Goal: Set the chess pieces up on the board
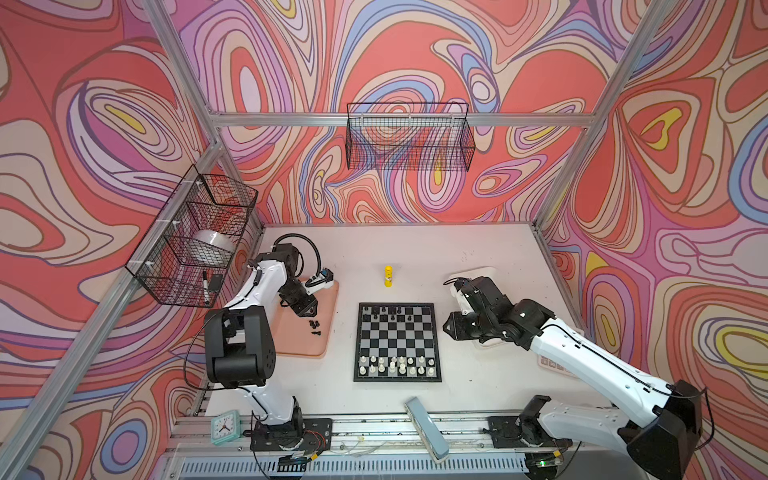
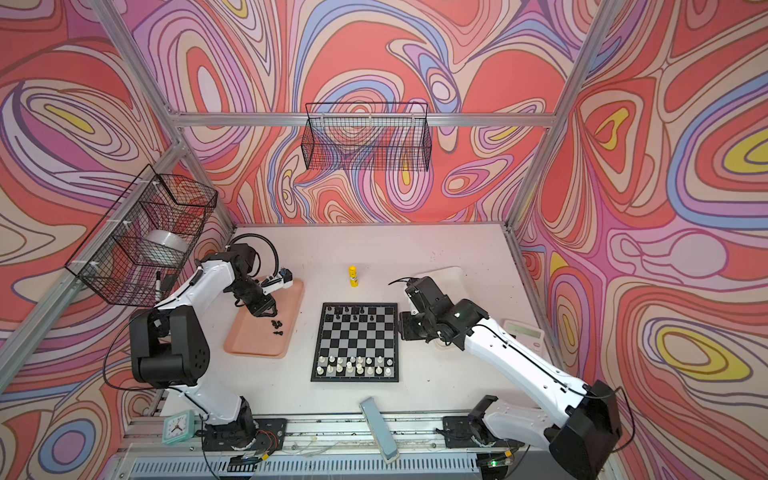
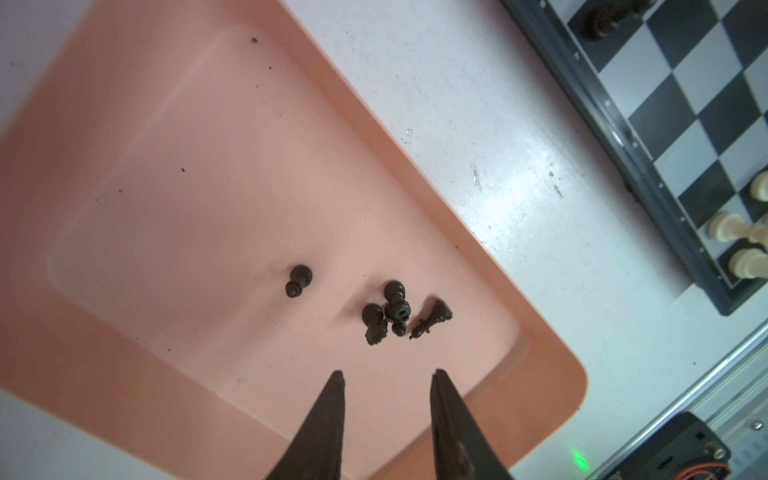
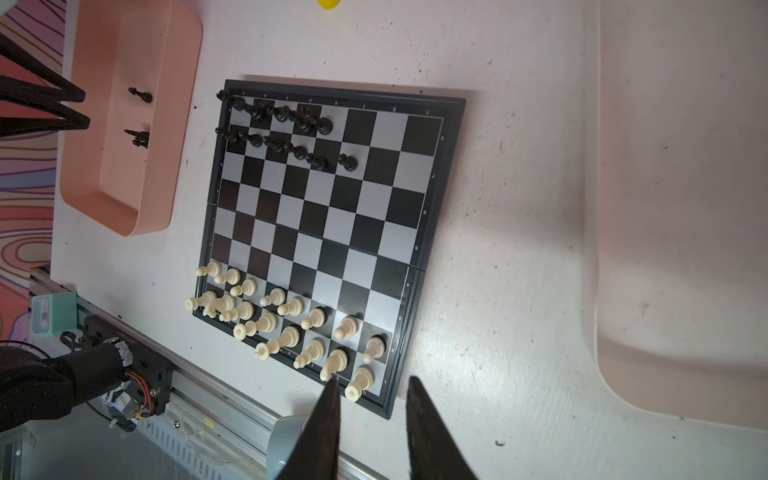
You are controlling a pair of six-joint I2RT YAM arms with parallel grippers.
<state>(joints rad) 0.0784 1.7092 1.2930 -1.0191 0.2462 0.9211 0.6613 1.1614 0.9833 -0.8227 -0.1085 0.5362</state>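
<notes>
Left of the board [image 1: 397,337], the pink tray [image 1: 297,347] held a few loose black chessmen [image 3: 390,311], one apart from a small cluster. The left gripper [image 3: 387,374] hung over that tray, its fingers spread and holding nothing. On the board, other black chessmen [image 1: 386,312] stood in the two far rows and cream-white chessmen [image 1: 395,365] in the two near rows. Just right of the board, between it and the white tray [image 4: 681,208], the right gripper [image 4: 372,381] hovered with its fingers apart and empty.
</notes>
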